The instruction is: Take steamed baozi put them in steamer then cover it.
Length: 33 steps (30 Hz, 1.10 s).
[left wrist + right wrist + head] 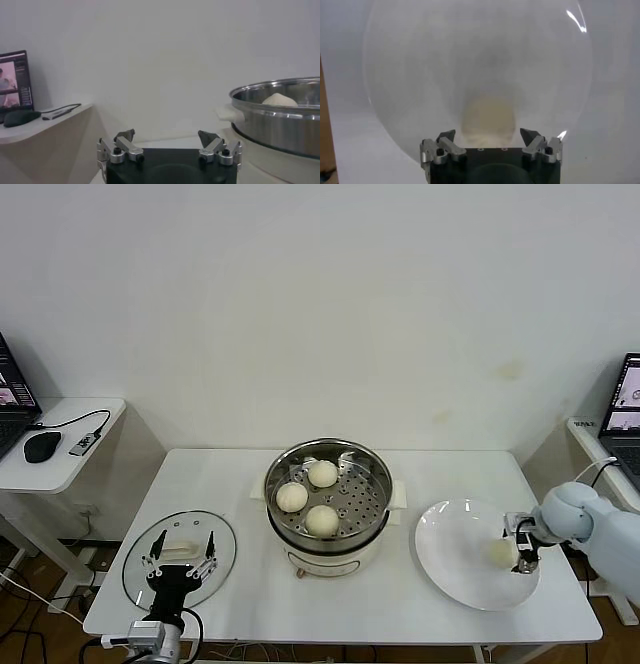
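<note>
From the head camera I see the steamer [327, 502] at the middle of the white table [230, 474], its perforated tray holding three steamed baozi: one at the far side [322, 473], one toward my left [291, 496] and one at the near side [321, 520]. They sit close together without stacking.

The fourth baozi [501, 552] lies on the white plate [450, 559] to the right of the steamer, near the plate's right edge. My right gripper [521, 549] is down at that spot, reaching in from the right side of the table. In the right wrist view the bun [488, 119] sits directly ahead of the gripper [488, 135], between the two fingertips [446, 136], which stand apart on either side of it; I cannot tell whether they touch the dough yet. The plate [420, 75] fills most of that view beneath the bun.

My left gripper [180, 556] hangs over the glass lid [220, 534], which lies flat on the table's left part, well apart from the steamer. Its fingers [125, 136] are spread wide with nothing between them. From the left wrist camera the steamer's steel wall [280, 125] shows off to one side, with the top of a bun [279, 100] just over the rim.
</note>
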### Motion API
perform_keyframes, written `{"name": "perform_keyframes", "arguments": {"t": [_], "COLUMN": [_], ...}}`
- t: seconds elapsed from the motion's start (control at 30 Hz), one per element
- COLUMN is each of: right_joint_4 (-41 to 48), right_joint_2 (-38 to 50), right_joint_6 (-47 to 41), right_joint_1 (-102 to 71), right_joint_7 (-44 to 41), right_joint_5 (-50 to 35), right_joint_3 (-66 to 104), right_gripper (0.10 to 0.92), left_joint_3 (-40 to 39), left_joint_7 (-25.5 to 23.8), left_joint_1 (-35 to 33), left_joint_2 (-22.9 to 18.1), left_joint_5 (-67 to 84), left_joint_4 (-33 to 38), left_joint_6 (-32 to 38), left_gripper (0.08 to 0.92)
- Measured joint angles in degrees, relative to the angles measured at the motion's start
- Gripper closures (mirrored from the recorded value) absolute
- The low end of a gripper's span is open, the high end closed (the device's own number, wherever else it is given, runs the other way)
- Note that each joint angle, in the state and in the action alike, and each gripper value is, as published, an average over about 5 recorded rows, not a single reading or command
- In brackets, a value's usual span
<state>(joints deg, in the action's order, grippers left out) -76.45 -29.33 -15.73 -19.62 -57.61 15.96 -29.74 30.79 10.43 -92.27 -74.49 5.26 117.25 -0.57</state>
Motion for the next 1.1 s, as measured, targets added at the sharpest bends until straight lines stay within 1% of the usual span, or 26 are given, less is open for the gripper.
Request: {"name": "perform_keyframes", "arguments": {"t": [0.1,0.33,0.63,0.83,1.1], "right_joint_4": [0.27,0.17,-2.00,-5.22,-10.32], "right_joint_2": [-0.41,-0.53,1.25,2.40,0.07], "right_joint_6": [-0.03,-0.07,-1.13,-3.22,-7.86], "right_joint_1": [-0.02,0.57,6.00,17.09,37.93], "right_joint_7": [0.17,-0.02,-1.14,-1.23,0.40], "right_joint_5": [0.09,-0.16,-2.91,-8.84,-20.85], "right_joint_3": [0.20,0.14,-3.29,-11.30,-27.08], "right_gripper": [0.355,0.415,0.463,0.461,0.452], "left_joint_3": [-0.14,-0.26,-0.32,-0.51,-1.38], "left_joint_7": [0.00,0.01,0.03,0.05,0.05], "left_joint_1": [0.06,0.09,0.34,0.57,1.08], "left_joint_2": [-0.10,-0.24,0.00,0.16,0.24], "left_joint_5": [-0.09,-0.18,-0.19,-0.07,-0.09], "left_joint_4": [-0.02,0.01,0.06,0.26,0.10], "left_joint_6": [0.01,0.03,0.03,-0.13,-0.26], "left_gripper": [0.177,0.177,0.177,0.177,0.177]}}
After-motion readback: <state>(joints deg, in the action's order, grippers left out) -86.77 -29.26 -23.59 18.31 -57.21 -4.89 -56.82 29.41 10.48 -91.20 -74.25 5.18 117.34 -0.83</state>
